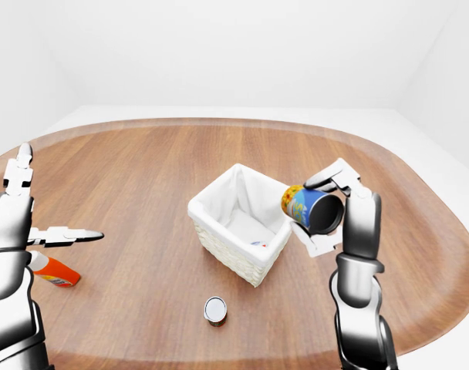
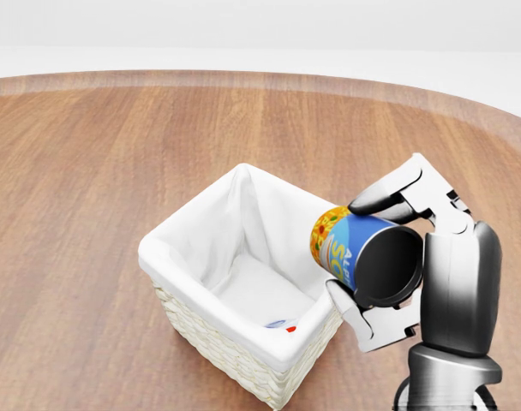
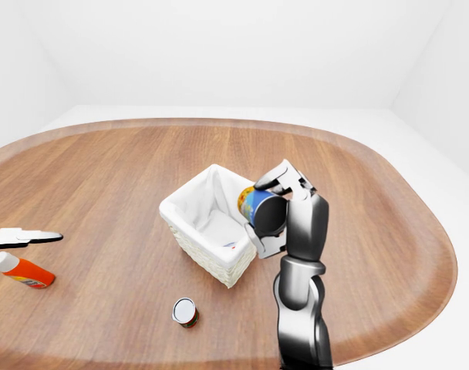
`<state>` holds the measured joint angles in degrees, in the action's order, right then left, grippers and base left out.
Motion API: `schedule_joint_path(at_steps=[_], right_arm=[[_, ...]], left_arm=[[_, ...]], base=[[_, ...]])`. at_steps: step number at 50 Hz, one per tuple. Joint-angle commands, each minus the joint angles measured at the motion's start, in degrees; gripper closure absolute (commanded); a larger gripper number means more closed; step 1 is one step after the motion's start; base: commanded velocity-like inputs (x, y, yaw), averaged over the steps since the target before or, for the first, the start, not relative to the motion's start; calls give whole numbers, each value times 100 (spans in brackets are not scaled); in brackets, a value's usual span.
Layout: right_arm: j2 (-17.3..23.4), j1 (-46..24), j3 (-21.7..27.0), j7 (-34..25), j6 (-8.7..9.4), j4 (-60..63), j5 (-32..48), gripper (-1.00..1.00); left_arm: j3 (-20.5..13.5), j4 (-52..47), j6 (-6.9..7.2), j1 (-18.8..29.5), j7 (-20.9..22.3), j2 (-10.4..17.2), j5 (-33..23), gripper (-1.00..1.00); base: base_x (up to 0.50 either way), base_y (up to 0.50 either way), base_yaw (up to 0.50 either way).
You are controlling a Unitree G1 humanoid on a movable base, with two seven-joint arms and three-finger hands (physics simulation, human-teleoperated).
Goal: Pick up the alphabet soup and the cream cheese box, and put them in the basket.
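Right hand (image 2: 389,265) fingers clamped on tilted alphabet soup (image 2: 363,257) at basket (image 2: 188,274) rim; early release risks outside drop. Left hand (image 1: 26,223) open, empty.

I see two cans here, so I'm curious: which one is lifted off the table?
The blue alphabet soup can, tilted in the right hand beside the basket. The small can stands on the table.

Bright, even, diffuse light fills all three sharp, noise-free renders, leaving only faint soft shadows on the counter (image 1: 142,177), a mild sheen toward twelve o'clock, and wide-angle stretching at the eye views' edges.
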<state>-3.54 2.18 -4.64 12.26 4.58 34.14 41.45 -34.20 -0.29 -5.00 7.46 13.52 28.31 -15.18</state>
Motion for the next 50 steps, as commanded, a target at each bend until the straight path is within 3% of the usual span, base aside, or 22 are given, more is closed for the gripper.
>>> schedule_joint_path(at_steps=[1, 11, 26, 40, 50], right_arm=[[241, -1726, -25, -143, 42, -1307, -172, 100], [182, -2592, -115, -568, 42, -2357, 187, 100], [-17, -3097, -254, -972, 42, -3193, 748, 100], [45, -3774, -219, -2013, 42, -3824, 1531, 100], [65, -4277, -152, -1922, 42, -4927, 1615, 100]], left_arm=[[38, 108, 0, 28, -135, -26, 119, -100], [4, -40, 0, 2, -69, -30, 171, -100], [42, 191, 0, 38, -177, -25, 154, -100], [-8, -8, 0, 11, -83, -37, 214, -100], [-1, 27, 0, 11, -93, -46, 200, -100]], base=[[0, 0, 0], [0, 0, 0], [0, 0, 0], [0, 0, 0], [0, 0, 0]])
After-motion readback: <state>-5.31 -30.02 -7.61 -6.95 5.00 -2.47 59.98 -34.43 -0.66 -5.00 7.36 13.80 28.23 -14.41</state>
